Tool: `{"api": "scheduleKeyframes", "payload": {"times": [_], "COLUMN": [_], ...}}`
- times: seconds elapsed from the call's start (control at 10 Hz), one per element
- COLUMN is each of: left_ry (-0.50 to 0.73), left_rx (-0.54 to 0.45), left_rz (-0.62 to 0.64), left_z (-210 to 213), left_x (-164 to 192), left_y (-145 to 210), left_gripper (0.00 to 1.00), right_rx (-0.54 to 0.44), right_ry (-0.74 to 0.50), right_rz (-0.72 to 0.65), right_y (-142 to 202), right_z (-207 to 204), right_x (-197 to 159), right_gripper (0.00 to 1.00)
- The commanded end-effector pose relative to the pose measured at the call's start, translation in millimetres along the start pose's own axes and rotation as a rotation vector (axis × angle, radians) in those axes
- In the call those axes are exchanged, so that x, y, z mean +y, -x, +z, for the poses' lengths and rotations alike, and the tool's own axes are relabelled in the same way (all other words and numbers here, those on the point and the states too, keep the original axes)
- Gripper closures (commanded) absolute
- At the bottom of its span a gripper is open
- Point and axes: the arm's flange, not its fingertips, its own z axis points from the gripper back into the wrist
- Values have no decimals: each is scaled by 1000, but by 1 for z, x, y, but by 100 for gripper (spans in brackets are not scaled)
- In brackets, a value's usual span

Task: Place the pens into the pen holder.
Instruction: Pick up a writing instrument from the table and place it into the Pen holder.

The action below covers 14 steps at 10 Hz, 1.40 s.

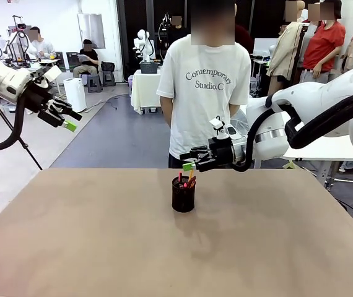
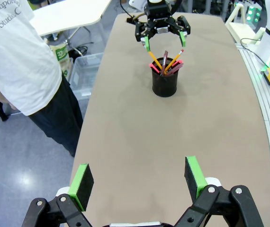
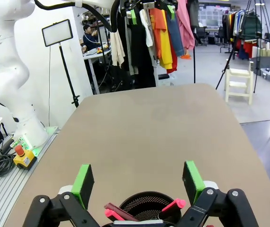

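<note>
The pens [image 2: 166, 64] stand inside the pen holder [image 1: 183, 195], leaning against its rim with their tips poking above it, so the placing step looks finished and what remains is judged to be the retreat. The black mesh cup sits upright near the middle of the tabletop [image 1: 102, 247], slightly toward the far edge.

The right hand [image 1: 189, 162] hangs just above and behind the cup, its green-padded fingers spread apart and holding nothing; from its own wrist camera the cup's mouth lies directly between the two pads [image 3: 193, 180], with a pink-ended pen and a reddish-brown one visible inside. The next move probably calls for lifting straight up and back, so that the spread fingers clear the protruding pen tips and do not tip the light cup.

The left hand [image 1: 67, 119] is raised well off to the robot's left, away from the tabletop, fingers also apart and empty.

A person in a white printed T-shirt [image 1: 204, 93] stands at the far edge, just behind the right arm, hands not on the tabletop. Nothing else lies on the surface to obstruct a withdrawal.
</note>
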Motion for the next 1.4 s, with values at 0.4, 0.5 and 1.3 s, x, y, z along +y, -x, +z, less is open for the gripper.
{"api": "scheduleKeyframes", "payload": {"times": [0.4,0.5,1.3], "left_ry": [-8,-8,-8], "left_rx": [1,1,1], "left_rz": [-3,-3,-3], "left_z": [2,2,2], "left_x": [-1,-1,-1], "left_y": [0,0,0], "left_gripper": [0,0,0], "right_rx": [169,174,530], "right_ry": [10,16,159], "right_rz": [-63,-68,10], "right_y": [-38,-46,-135], "right_z": [18,20,157], "right_x": [23,32,100], "right_gripper": [0,0,0]}}
